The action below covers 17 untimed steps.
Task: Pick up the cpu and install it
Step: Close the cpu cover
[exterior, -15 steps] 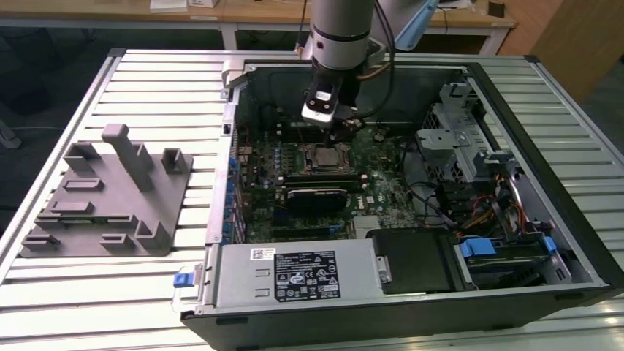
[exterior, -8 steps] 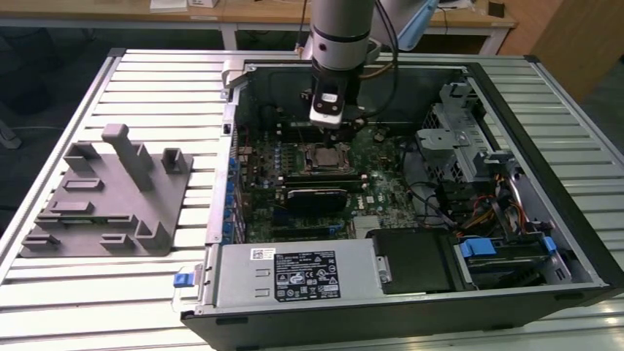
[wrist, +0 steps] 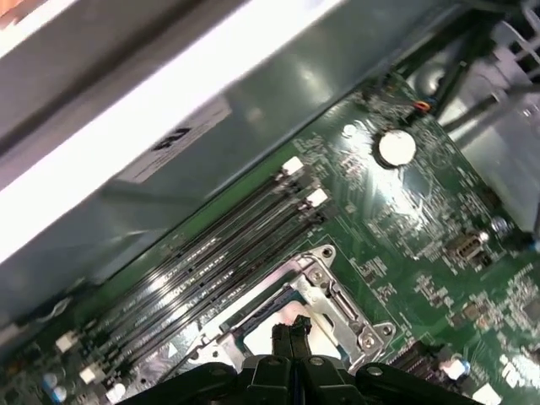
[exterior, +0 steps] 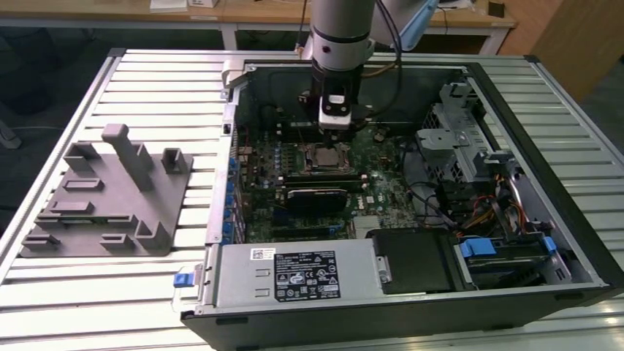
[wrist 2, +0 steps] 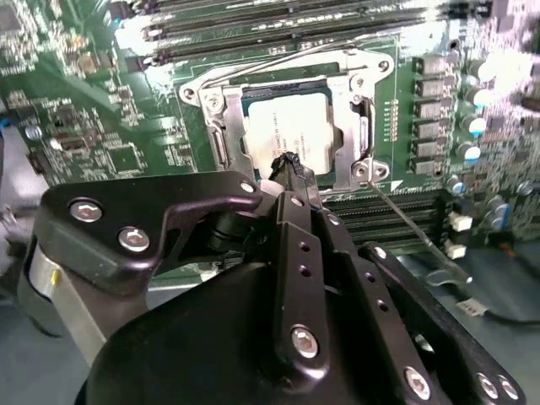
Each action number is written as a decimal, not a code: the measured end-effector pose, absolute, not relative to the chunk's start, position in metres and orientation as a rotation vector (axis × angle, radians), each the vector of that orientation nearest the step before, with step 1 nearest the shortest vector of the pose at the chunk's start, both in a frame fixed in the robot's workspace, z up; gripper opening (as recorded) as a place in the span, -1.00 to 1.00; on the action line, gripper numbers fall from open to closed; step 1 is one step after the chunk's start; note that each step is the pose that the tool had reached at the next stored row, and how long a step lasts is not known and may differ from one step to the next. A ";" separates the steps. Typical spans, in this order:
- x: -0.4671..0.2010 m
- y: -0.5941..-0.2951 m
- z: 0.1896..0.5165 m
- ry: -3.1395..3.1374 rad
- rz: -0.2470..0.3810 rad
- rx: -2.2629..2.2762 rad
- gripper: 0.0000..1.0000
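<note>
Slats of pale metal are making up the counter [exterior: 88,292] we are looking over, and an open computer case [exterior: 429,88] is lying on it. To the exterior view's left of the case, a grey fixture [exterior: 102,197] is sitting on the slats, well apart from the arm. A silver power supply [exterior: 292,274] is filling the near corner of the case.

The arm is reaching down into the case, and its pincer [exterior: 335,126] is hanging close above the green motherboard [exterior: 390,197], over the socket.

We are finding the cpu [wrist 2: 291,126] already lying in that socket. Its silvery-white top is showing inside the metal frame [wrist 2: 221,135] that is surrounding it on all sides. A thin lever [wrist 2: 413,228] is running out from one corner of the frame, slanting across the board.

In both wrist views we are seeing the black fingertips [wrist 2: 287,164] pressing together with no gap and nothing between them. In the second wrist view they are sitting over the edge of the cpu, but we cannot tell whether they are touching it. In the first wrist view, the long memory slots [wrist: 194,278] are lying just beside the socket, and a round coin battery [wrist: 395,148] is gleaming farther along the board.
</note>
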<state>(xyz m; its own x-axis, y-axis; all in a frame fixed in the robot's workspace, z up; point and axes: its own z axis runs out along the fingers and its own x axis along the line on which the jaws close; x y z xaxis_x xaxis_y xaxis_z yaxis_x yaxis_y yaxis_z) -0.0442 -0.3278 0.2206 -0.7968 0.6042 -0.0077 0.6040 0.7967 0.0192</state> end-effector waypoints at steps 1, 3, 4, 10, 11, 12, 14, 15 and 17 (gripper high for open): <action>-0.044 -0.328 0.221 2.974 0.025 0.970 -0.79; -0.044 -0.328 0.220 2.992 0.025 0.914 -0.79; -0.044 -0.328 0.220 3.000 0.025 0.887 -0.79; -0.044 -0.328 0.220 3.045 0.026 0.723 -0.79; -0.044 -0.328 0.220 3.051 0.026 0.696 -0.79; -0.044 -0.328 0.220 3.058 0.027 0.668 -0.79; -0.044 -0.328 0.219 3.070 0.027 0.613 -0.79; -0.044 -0.328 0.219 3.076 0.027 0.583 -0.79; -0.044 -0.328 0.219 3.086 0.028 0.528 -0.79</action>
